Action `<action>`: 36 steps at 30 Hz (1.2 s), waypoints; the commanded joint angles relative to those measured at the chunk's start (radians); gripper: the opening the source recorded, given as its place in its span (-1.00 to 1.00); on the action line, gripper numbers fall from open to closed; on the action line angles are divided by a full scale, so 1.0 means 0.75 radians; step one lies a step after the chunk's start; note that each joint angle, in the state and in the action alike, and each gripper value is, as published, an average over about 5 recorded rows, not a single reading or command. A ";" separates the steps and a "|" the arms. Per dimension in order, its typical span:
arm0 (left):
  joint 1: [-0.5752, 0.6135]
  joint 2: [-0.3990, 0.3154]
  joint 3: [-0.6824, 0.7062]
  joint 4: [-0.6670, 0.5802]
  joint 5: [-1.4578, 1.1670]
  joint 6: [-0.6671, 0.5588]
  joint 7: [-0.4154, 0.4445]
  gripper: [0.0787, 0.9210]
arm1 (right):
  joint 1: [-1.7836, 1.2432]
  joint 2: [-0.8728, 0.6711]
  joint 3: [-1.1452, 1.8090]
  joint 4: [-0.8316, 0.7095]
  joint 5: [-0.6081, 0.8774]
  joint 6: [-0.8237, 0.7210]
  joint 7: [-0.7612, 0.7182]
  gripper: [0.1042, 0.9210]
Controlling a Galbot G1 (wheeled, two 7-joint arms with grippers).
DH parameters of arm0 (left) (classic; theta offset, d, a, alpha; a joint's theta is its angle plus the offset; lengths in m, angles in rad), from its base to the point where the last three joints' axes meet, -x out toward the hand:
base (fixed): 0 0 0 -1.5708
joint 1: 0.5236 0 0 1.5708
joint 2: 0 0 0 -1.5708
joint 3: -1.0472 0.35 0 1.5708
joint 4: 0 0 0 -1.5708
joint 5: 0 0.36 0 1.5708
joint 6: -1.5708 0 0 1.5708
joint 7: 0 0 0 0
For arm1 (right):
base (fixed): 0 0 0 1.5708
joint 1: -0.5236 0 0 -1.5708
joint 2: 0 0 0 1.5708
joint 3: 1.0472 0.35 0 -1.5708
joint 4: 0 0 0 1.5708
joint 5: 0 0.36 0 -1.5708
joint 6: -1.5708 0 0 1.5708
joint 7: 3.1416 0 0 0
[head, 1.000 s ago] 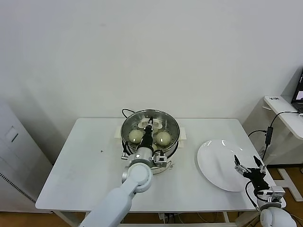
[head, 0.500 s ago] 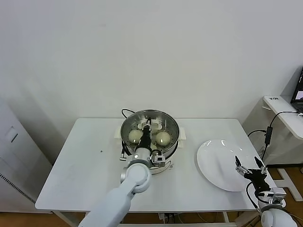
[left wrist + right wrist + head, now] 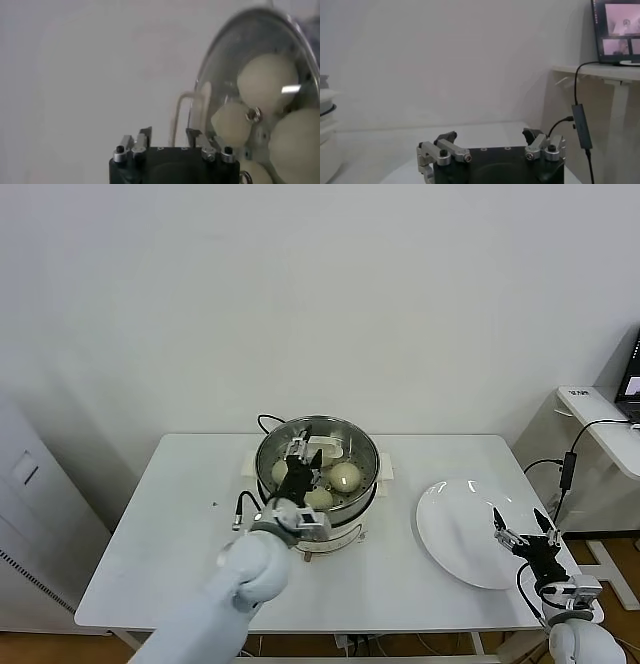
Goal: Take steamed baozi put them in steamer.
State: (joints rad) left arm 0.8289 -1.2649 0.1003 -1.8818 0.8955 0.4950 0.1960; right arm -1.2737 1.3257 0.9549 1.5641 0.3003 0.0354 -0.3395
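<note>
From the head view, the left gripper [image 3: 297, 456] hangs spread and empty over the steamer [image 3: 268, 446] at the table's [image 3: 180, 514] far edge, baozi [image 3: 345, 476] inside; the right gripper [image 3: 527, 536] idles spread near the plate [image 3: 450, 534]. The left wrist view alone shows four baozi [image 3: 267, 83] crowded together. The right wrist view shows bare fingers [image 3: 444, 144].

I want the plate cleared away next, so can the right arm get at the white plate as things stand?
Probably yes. The right gripper hangs open just over the near edge of the white plate, which lies bare with nothing beside it. The left gripper is away over the steamer, so it should not interfere.
</note>
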 commanded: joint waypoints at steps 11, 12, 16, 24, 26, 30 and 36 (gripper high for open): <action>0.391 0.188 -0.892 -0.243 -1.910 -0.130 -0.320 0.77 | 0.013 -0.022 -0.078 0.031 0.058 -0.074 0.145 0.76; 0.419 0.197 -0.905 -0.198 -1.897 -0.155 -0.320 0.77 | 0.015 -0.020 -0.079 0.032 0.050 -0.075 0.148 0.76; 0.517 0.231 -0.924 -0.030 -1.841 -0.243 -0.311 0.77 | 0.016 -0.016 -0.075 0.040 -0.030 -0.063 0.150 0.76; 0.575 0.245 -0.920 0.157 -1.761 -0.337 -0.267 0.77 | -0.015 -0.036 -0.094 0.078 0.010 -0.112 0.126 0.76; 0.575 0.239 -0.915 0.171 -1.762 -0.337 -0.266 0.77 | -0.013 -0.037 -0.097 0.077 0.009 -0.108 0.123 0.76; 0.563 0.213 -0.920 0.208 -1.762 -0.337 -0.267 0.77 | -0.008 -0.031 -0.098 0.069 0.009 -0.091 0.127 0.76; 0.564 0.204 -0.905 0.229 -1.758 -0.334 -0.262 0.77 | -0.008 -0.024 -0.114 0.060 0.004 -0.079 0.138 0.76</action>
State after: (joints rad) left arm 1.2090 -1.1106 -0.5467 -1.7947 -0.3797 0.2779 0.0009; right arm -1.2758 1.3078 0.8848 1.6073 0.3040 -0.0222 -0.2402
